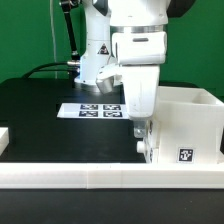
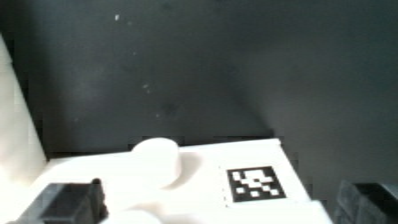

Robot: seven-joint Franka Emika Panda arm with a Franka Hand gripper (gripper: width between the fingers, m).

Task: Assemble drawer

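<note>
The gripper (image 1: 141, 137) hangs at the left side of the hollow drawer case (image 1: 190, 125), which stands against the long white rail (image 1: 110, 178), likely for bracing; its fingers (image 2: 68, 203) are spread wide, gripping nothing.

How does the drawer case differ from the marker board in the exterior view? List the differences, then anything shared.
The case is a tall hollow box; the marker board lies thin and flat. The case shows one tag, the board several. The gripper hangs at the case, not the board. Both are white.
</note>
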